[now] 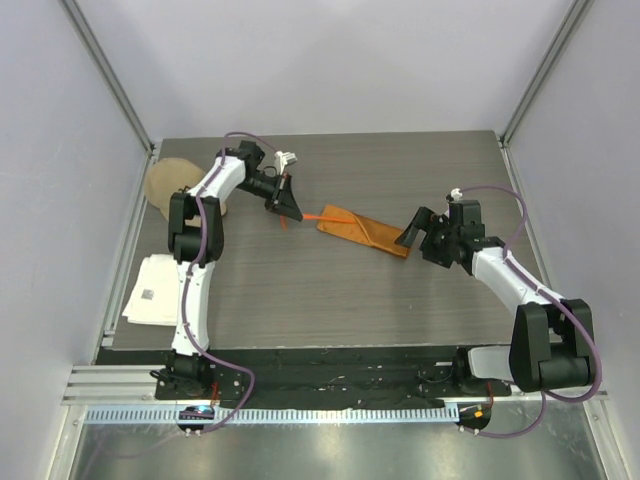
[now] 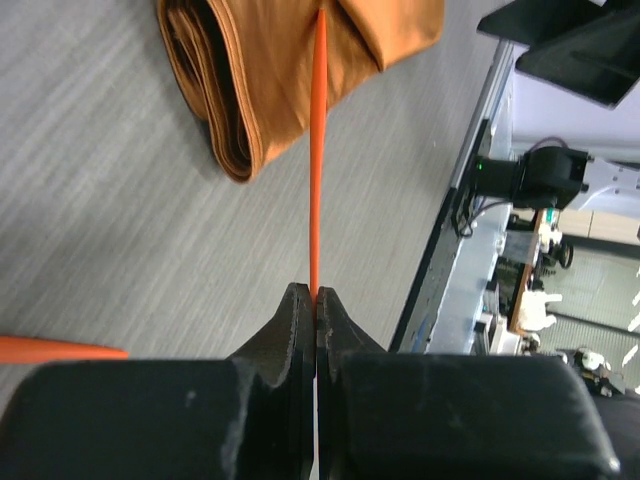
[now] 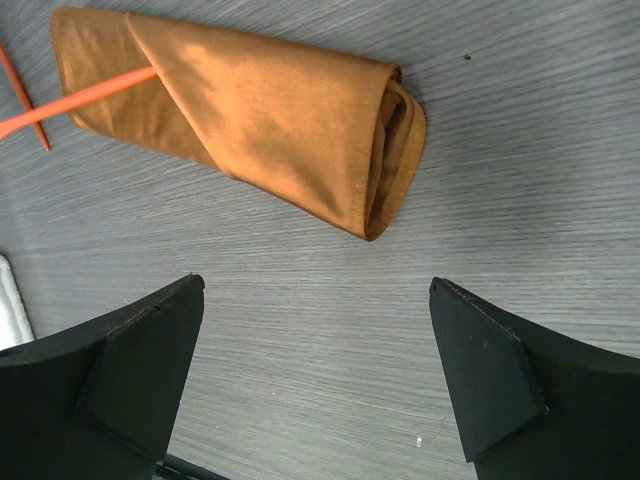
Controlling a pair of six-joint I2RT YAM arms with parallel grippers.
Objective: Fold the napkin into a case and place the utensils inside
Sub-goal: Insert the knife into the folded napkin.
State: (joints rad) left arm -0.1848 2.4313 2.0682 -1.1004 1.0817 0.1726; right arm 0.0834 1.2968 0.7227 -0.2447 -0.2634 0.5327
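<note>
The case (image 1: pixel 365 230) lies flat at the middle of the table (image 1: pixel 330 300), a narrow rust-orange sleeve set at a slant, its far-left end towards the left arm and its near-right end towards the right arm. The right wrist view shows a diagonal flap folded across its top and layered folds at the end nearest that camera.

The left gripper (image 2: pixel 315 300) is closed tight on one utensil (image 2: pixel 317 150) – the jaws meet on the thin orange handle with no gap showing. The utensil runs straight from the fingertips to the case, and its far end goes under the flap at the case's left end; the rest of it hangs clear between gripper and cloth.

The second utensil (image 2: pixel 50 350) lies on the table just beside the left gripper, outside the case. In the right wrist view it crosses the held one near the frame's left edge; whether the two touch I cannot tell.

The right gripper (image 3: pixel 317 290) stands wide open and holds nothing – its fingers sit either side of bare table, near the case's right end but apart from it.

At the table's far-left corner lies a tan cap (image 1: pixel 180 185), and a white towel (image 1: pixel 155 290) lies near the left edge.
</note>
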